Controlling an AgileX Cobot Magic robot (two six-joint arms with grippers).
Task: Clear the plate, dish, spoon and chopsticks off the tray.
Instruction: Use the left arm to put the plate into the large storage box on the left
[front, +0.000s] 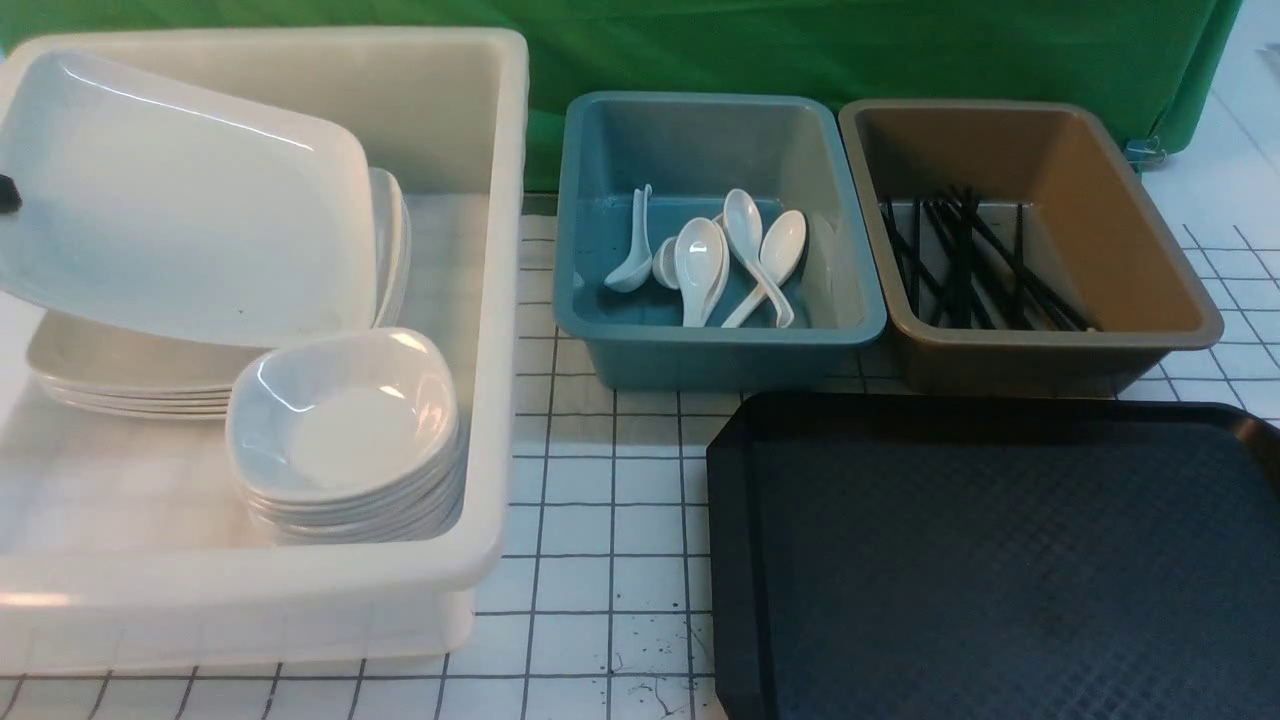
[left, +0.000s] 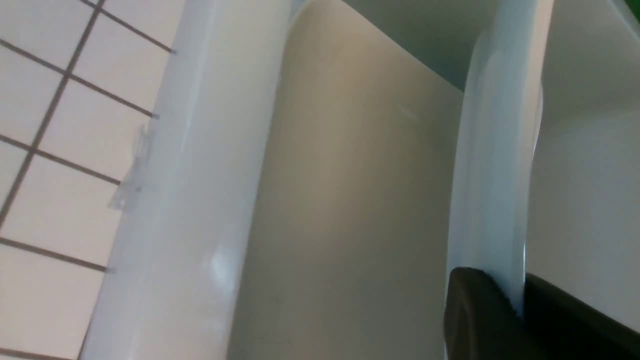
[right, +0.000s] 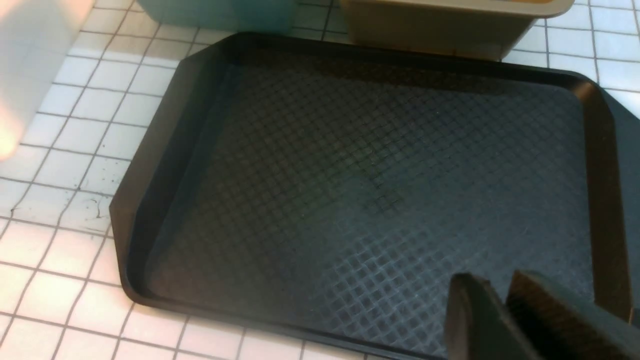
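A: Where is the plate (front: 185, 200)?

B: Upper left of the front view, tilted above the stacked plates (front: 120, 375) inside the white tub (front: 500, 300). The left claw (left: 520, 300) pinches its rim; in the left wrist view the black fingers (left: 475, 315) sit at the lower right, one on each side of the edge.

A: And the tray (front: 1000, 560)?

B: Lower right of the front view, bare. The right claw (right: 500, 310) hangs over it at the lower right of its wrist view, fingers close together with a narrow gap, nothing between them.

A: The rest?

B: Spoons (front: 700, 260) lie in the blue tub (front: 720, 350), chopsticks (front: 965, 260) in the brown tub (front: 1050, 350), small dishes (front: 345, 430) stacked in the white tub.
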